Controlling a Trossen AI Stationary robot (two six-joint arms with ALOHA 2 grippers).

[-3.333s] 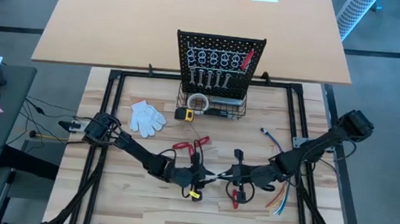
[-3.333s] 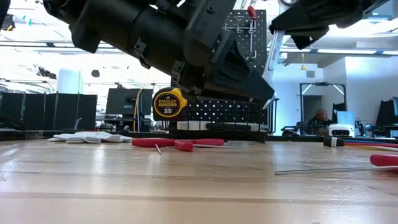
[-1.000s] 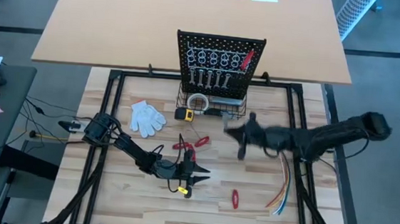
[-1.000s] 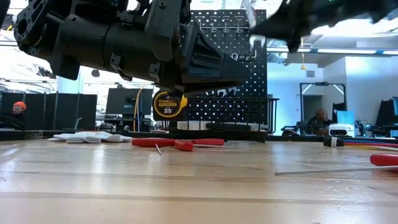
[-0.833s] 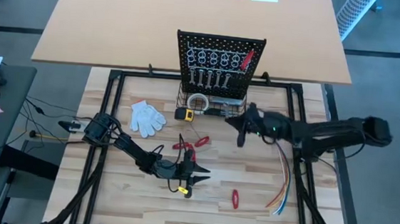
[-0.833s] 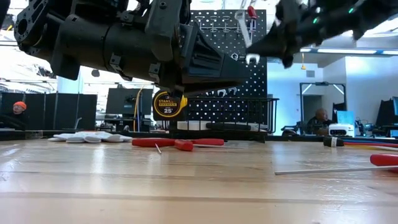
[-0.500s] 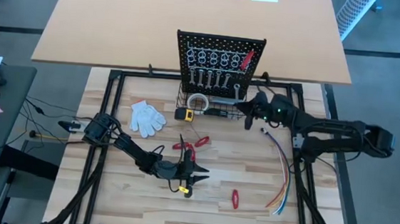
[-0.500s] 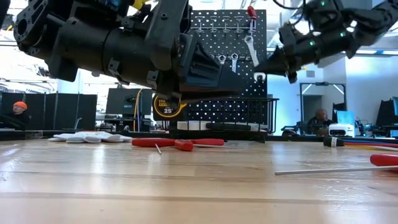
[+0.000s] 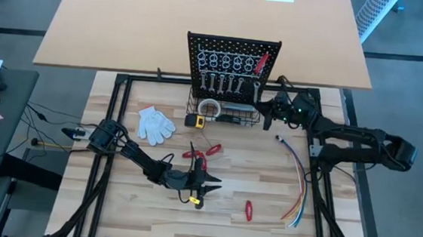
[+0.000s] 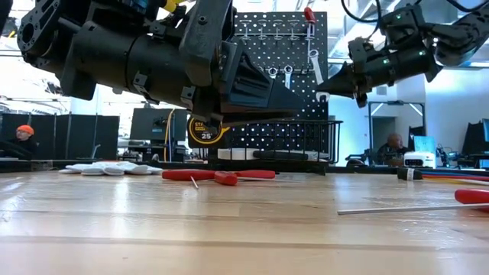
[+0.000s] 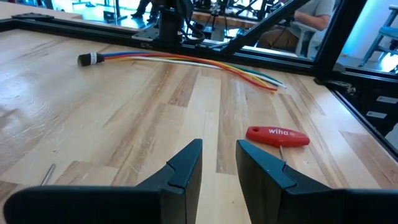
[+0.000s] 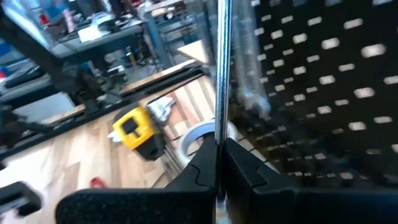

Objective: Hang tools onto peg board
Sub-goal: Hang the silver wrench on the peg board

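Note:
My right gripper [image 9: 267,108] is shut on a slim silver wrench [image 10: 314,67] just in front of the right part of the black peg board [image 9: 233,56]. Several silver wrenches [image 9: 222,81] and one red-handled tool [image 9: 262,62] hang on the board's hooks. My left gripper [image 9: 210,183] hovers low over the middle of the table, slightly open and empty [image 11: 219,165]. Red-handled tools [image 9: 201,152] lie flat on the table, and a red-handled screwdriver [image 11: 278,135] lies ahead of the left gripper. My right gripper pinches the wrench's shaft [image 12: 219,134] between its two fingers, near the wrench's lower end [image 10: 322,95]. The fingers come from the table's right, about level, and lie across the wrench. The wrench stands nearly upright, lifted clear of the table; whether it touches the board, I cannot tell.
A wire basket [image 9: 251,120] at the board's base holds a tape roll [image 9: 210,107]. A yellow tape measure [image 9: 195,120] and a white glove [image 9: 155,124] lie to its left. A bundle of coloured wires [image 9: 297,178] lies at the right.
My right gripper has carried the wrench from over the table's middle right toward the far edge and up to the peg board's right part. The wrench has turned from slanting to nearly upright and stays lifted clear.

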